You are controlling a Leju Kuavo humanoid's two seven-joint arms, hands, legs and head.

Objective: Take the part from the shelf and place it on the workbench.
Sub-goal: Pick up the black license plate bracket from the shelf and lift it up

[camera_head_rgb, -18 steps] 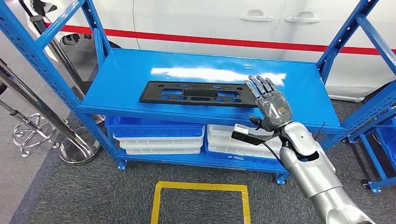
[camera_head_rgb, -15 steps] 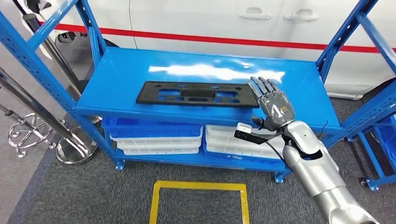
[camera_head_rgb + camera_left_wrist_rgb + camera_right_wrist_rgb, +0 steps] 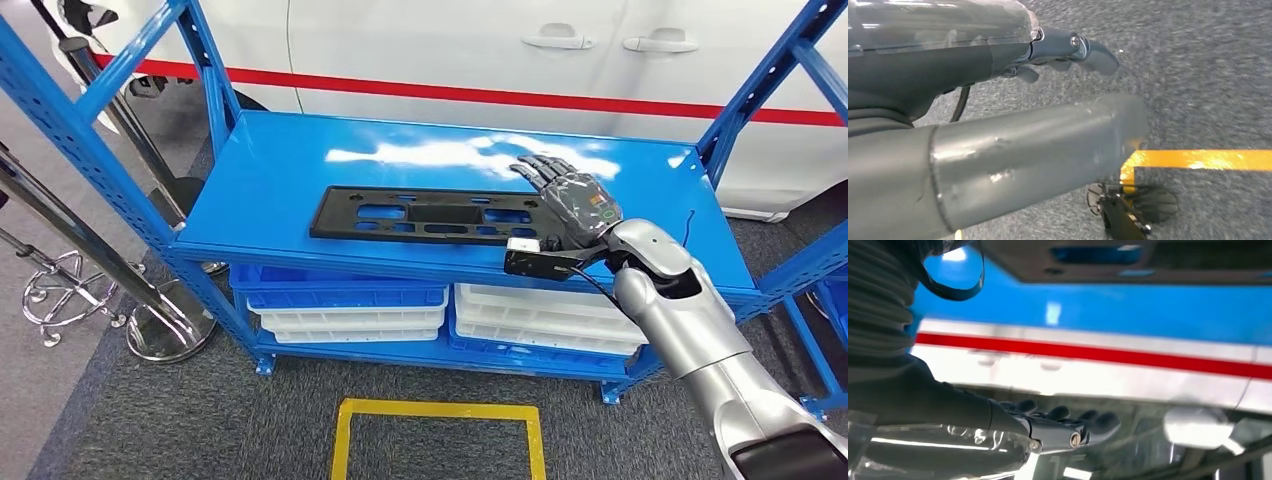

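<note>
One part (image 3: 432, 216), a long flat black plate with cut-outs, is lying on the blue shelf (image 3: 270, 180), at about nine o'clock from the right hand (image 3: 572, 204). That hand is hovering released, fingers spread, just beside the plate's near end. It is looking stiff, light and thin; pinching an edge or a cut-out seems best. The left hand (image 3: 1068, 55) is hanging, open and empty.

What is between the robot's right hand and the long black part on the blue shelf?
Nothing. In the head view the right hand hovers at the right end of the black part, and no gap shows there.
</note>
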